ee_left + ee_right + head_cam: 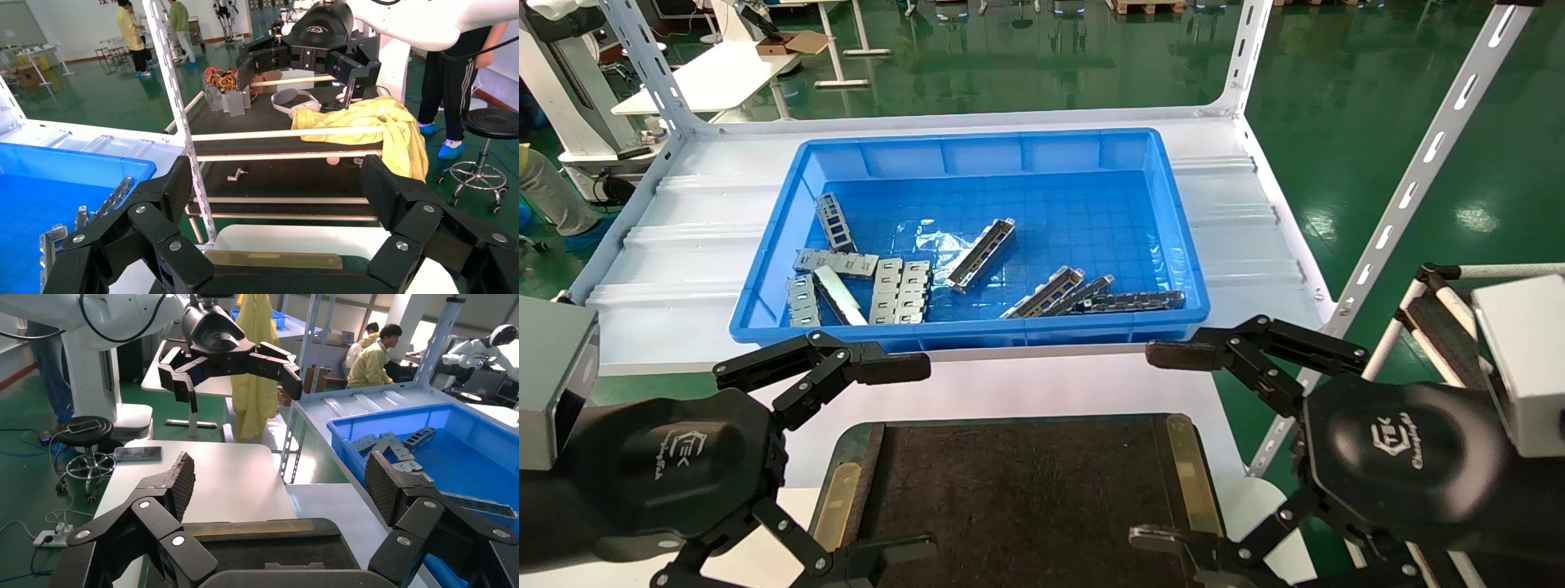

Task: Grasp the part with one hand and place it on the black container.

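Several parts lie in the blue bin (780, 245); the clearest part (981, 255) lies slanted near its middle, and others (1046, 292) lie by the near wall. The black container (1026, 490) lies in front of the bin, with brass strips (1193, 469) on its side edges. My left gripper (911, 457) hovers open at the container's left edge, holding nothing. My right gripper (1156, 447) hovers open at its right edge, also holding nothing. In the left wrist view the left gripper (278, 190) gapes above a brass strip (275, 260). In the right wrist view the right gripper (283, 481) spans the container (269, 545).
Flat tabbed silver plates (899, 290) lie at the bin's left. The bin sits on a white shelf (1238, 220) with slotted uprights (1410, 188). A rack with a yellow cloth (379, 122) stands to the right; people stand beyond.
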### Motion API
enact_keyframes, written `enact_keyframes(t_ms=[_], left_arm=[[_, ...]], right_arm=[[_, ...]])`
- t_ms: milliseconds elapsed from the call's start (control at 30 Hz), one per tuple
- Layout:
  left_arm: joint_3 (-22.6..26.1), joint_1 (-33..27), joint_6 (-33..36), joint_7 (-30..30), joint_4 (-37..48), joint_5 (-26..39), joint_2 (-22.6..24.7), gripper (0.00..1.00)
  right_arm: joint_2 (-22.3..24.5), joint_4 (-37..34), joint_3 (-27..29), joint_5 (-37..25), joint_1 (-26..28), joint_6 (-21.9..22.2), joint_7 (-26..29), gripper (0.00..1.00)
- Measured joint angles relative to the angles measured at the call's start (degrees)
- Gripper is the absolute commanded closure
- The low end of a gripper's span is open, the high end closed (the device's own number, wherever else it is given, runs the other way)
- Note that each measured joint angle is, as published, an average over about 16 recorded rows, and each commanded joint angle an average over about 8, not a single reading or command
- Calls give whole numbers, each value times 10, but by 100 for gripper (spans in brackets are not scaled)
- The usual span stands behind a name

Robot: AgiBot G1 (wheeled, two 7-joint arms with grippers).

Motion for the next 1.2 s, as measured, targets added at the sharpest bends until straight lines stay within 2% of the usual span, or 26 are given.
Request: enact_keyframes(t_ms=[1200], left_arm=[[0,0,0,0,0,0,0,0]], right_arm=[[0,0,0,0,0,0,0,0]])
